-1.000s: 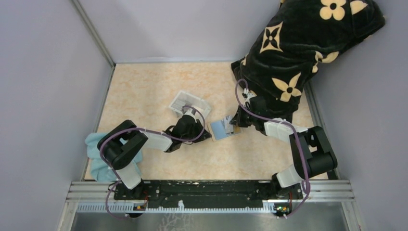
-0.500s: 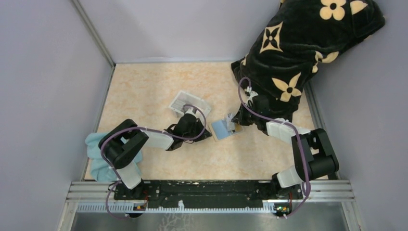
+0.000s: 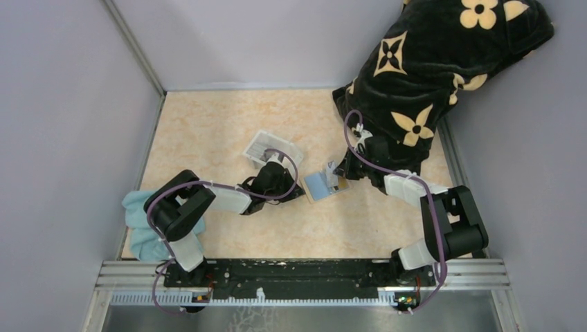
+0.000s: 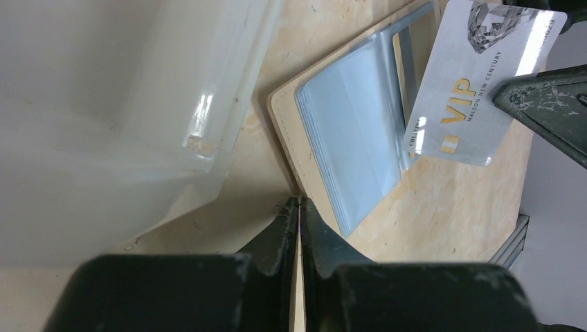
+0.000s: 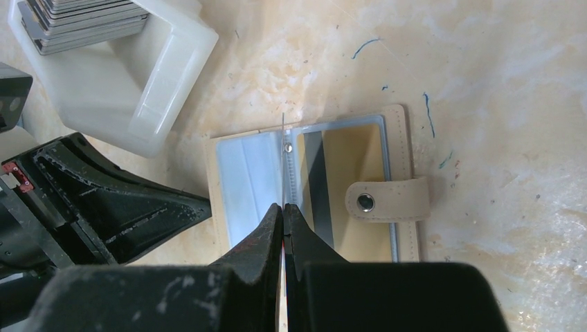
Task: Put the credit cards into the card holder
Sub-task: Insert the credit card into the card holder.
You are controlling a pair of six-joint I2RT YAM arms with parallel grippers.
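Observation:
The card holder (image 3: pixel 320 184) lies open on the table, its blue-grey pockets facing up (image 4: pixel 353 145). A tan-gold credit card (image 5: pixel 342 173) with a dark stripe sits in its right pocket, beside the snap tab (image 5: pixel 387 200). My right gripper (image 5: pixel 284 205) is shut on a silvery credit card (image 4: pixel 471 90), held on edge just above the holder's middle fold. At the holder's left edge my left gripper (image 4: pixel 299 200) is pinched shut on the tan cover. Several more credit cards (image 5: pixel 76 17) lie stacked in the clear white tray (image 3: pixel 273 149).
The tray (image 4: pixel 104 104) stands right next to the left gripper (image 3: pixel 297 194). A light blue cloth (image 3: pixel 142 225) lies at the table's near left. At the back right a black blanket with cream flowers (image 3: pixel 436 62) lies behind the right arm. Grey walls close in the table.
The left jaws have closed down onto the card holder's edge. The right gripper has shifted slightly with its card over the holder.

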